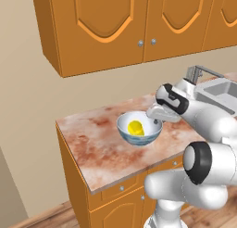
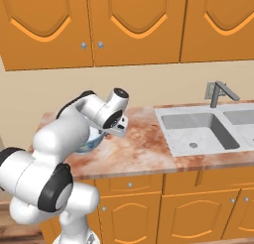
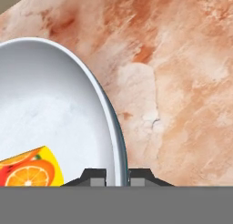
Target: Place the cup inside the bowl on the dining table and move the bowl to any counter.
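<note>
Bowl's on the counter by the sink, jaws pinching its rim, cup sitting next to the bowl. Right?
Not quite. The cup lies inside the bowl, not next to it; the left base view shows this. The rest holds: the bowl is on the counter, the gripper pinching its rim.

A home kitchen: orange wooden wall cabinets [image 2: 134,25], marbled counter [image 2: 149,144], steel sink [image 2: 198,131] and faucet [image 2: 218,91].

End effector [image 3: 118,177] pinches bowl [image 3: 50,114] rim; cup [image 3: 29,167] inside; counter [image 3: 182,82] beneath.
</note>
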{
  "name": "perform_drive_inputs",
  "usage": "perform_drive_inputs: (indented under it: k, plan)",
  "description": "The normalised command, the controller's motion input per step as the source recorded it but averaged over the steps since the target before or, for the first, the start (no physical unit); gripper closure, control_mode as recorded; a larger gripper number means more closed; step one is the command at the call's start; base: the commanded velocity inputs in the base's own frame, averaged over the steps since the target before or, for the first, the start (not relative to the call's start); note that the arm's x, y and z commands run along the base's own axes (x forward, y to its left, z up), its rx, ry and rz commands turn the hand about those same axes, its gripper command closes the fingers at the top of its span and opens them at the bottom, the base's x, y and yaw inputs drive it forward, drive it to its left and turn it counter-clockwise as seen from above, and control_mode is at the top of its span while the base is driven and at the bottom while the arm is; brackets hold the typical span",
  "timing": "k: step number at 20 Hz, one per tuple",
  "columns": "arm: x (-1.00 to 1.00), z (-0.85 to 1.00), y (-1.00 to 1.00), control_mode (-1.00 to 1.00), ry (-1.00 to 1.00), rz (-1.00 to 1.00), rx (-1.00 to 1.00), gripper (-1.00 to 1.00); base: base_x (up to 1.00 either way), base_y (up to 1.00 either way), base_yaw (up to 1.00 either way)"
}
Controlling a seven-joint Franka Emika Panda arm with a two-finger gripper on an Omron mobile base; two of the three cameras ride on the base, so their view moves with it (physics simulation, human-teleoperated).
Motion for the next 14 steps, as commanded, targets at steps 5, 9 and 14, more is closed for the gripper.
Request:
perform_drive_inputs:
  k: [5, 9, 14]
  plan:
    - [0.0, -0.25, 0.0, -1.0, -0.01, 0.0, 0.0, 1.0, 0.0, 0.0, 0.0]
    - [0.0, -0.14, 0.0, -1.0, -0.07, 0.0, 0.0, 1.0, 0.0, 0.0, 0.0]
    - [0.0, -0.1, 0.0, -1.0, -0.06, 0.0, 0.0, 1.0, 0.0, 0.0, 0.0]
